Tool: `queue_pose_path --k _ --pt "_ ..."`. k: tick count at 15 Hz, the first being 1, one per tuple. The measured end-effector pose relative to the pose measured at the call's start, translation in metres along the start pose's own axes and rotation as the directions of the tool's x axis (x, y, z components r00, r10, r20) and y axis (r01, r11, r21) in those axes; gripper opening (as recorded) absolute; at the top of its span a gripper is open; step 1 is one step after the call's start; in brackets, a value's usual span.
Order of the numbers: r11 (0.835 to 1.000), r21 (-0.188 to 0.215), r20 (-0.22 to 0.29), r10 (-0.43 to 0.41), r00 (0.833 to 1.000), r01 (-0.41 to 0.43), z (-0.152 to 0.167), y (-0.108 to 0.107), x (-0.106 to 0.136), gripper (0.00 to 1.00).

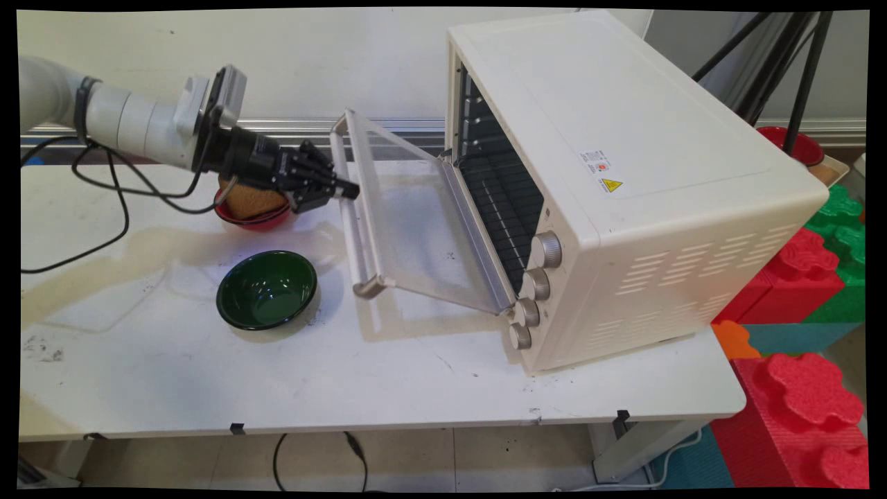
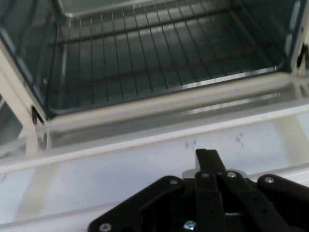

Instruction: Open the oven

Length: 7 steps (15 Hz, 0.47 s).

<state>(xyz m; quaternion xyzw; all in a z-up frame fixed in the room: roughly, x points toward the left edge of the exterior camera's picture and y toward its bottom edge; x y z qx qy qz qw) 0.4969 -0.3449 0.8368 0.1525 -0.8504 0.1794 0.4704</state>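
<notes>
Gripper [image 1: 344, 188] at the handle [image 1: 355, 229] of the toaster oven's [image 1: 624, 187] half-lowered glass door [image 1: 409, 222], jaws pressed together and holding nothing.

The closed fingertips [image 2: 208, 159] sit against the handle bar near its middle. Pushing there could let them slide off the bar, or nudge the oven across the bench [image 1: 173, 360]. Left of the door, under the wrist, stands a red bowl [image 1: 253, 216] with bread [image 1: 251, 201]; nearer the camera, a green bowl [image 1: 267, 289], which may stand in the door's way as it lowers.
</notes>
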Motion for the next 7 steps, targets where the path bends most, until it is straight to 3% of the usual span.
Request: queue_pose_path --k 7 --pt "1.000 -0.007 0.048 -0.022 0.999 0.022 -0.003 0.006 -0.041 0.00"
